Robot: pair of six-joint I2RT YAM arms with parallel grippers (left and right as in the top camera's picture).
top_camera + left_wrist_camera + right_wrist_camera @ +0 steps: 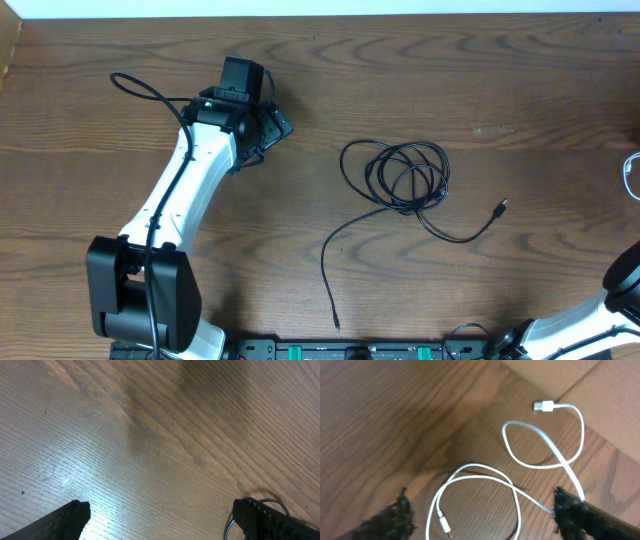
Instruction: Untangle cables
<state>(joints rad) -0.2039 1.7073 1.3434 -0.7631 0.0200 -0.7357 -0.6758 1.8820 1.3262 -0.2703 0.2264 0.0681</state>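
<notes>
- Wooden table from above: one black cable bunched in overlapping loops a little right of the middle.
- From that bunch, one long tail down toward the near edge, ending in a tail plug. A shorter tail out to the right, ending in a side plug.
- Cannot separate one black strand from the other inside the loops at this height.
- White cable in the right wrist view: flat on the wood in two loose loops. Flat plug just beside the table edge, thin plug inside the lower loop.
- Same white cable from above: only a sliver at the far right border, well apart from the black bunch.
- Right claw over the white cable, fingers spread wide, gripping nothing.
- One white strand up against the right-hand finger; possibly touching, too dark there to tell.
- Left claw spread wide, nothing between its fingers, bare wood beneath.
- Left arm stretched across the table's left part, well apart from every cable.
</notes>
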